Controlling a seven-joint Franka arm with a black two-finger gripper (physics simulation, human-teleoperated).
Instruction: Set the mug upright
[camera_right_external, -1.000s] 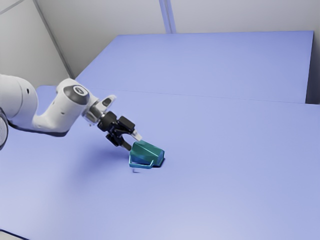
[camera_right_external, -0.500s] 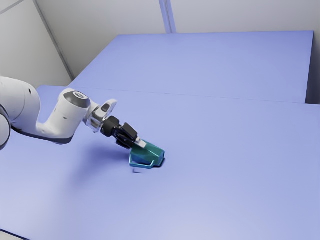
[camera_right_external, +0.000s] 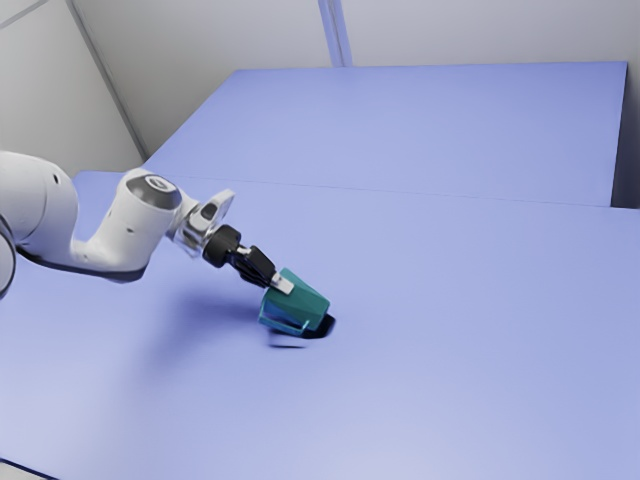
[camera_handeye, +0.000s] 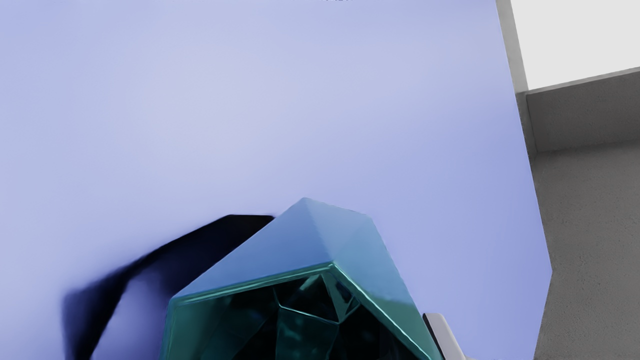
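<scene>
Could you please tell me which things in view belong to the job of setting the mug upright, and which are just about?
Job:
- mug, tilted
- claw, gripping it
- arm
- table, beneath

Just about:
- wall

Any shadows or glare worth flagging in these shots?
Exterior view: a small dark shadow by the mug's base, a broad soft shade on the table. Wrist view: a dark, partly crisp shadow beside the mug, glints along its rim, a faint pale sheen across the tabletop.
</scene>
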